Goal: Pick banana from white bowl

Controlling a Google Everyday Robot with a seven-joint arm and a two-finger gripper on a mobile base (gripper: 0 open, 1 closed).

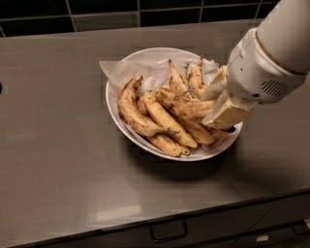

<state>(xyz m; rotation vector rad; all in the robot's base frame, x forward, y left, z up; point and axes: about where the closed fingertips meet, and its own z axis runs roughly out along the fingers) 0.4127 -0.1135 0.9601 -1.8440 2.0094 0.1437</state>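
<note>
The white bowl (127, 127), lined with crumpled white paper, stands in the middle of the grey counter and holds several speckled overripe bananas. My gripper (207, 111) reaches into the bowl's right side from the upper right. Its two cream fingers (226, 114) close from above and below on the right end of the banana (184, 105), a long one lying across the top of the pile. A blackened stub shows just under the lower finger at the bowl's right rim. The white arm hides the bowl's far right edge.
Shorter bananas (131, 110) fill the bowl's left and front. The grey counter (58, 160) extends all around. A dark tiled wall (97, 14) runs along the back. Drawer fronts with a handle (168, 231) lie below the front edge.
</note>
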